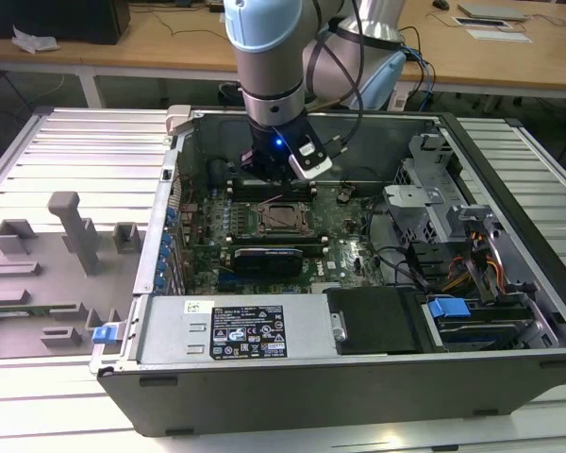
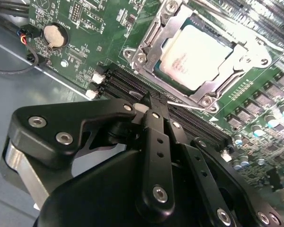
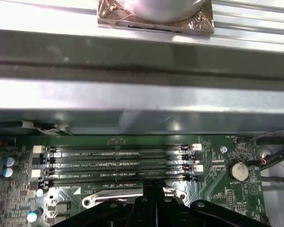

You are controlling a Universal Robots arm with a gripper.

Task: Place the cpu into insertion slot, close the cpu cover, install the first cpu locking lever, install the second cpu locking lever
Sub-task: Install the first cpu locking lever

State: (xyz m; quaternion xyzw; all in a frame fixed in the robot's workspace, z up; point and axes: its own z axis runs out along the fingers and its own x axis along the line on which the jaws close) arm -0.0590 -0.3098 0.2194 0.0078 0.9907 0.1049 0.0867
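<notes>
already the cpu (image 2: 196, 56) lies flat in the insertion slot (image 2: 221, 35), and the cpu cover (image 2: 151, 35) seems folded down around it, its window framing the pale top. the gripper (image 2: 149, 100) hangs low over the motherboard (image 2: 99, 28), just beside the socket, with the memory slots (image 2: 123, 85) under its tip. its fingers are pressed together with nothing that i can see between them. the tip is very near a thin lever wire (image 2: 187, 105) that runs along the near edge of the cover; whether it touches the wire i cannot tell. so i judge the work is at a locking lever

to do this well, the closed tip should push on the wire itself, not on the cover or the chip, go slowly along the lever's arc, and keep off the memory slot latches. the wire is probably springy and could slip from a smooth finger

the board is crowded: a coin battery (image 2: 54, 35) and thin cables (image 2: 14, 70) lie near. in the exterior view the arm reaches down into an open computer case (image 1: 358, 377), whose walls leave little room. the case sits on a ribbed metal table (image 1: 66, 151) with grey fixture blocks (image 1: 75, 231); wooden desks (image 1: 170, 42) stand behind
</notes>
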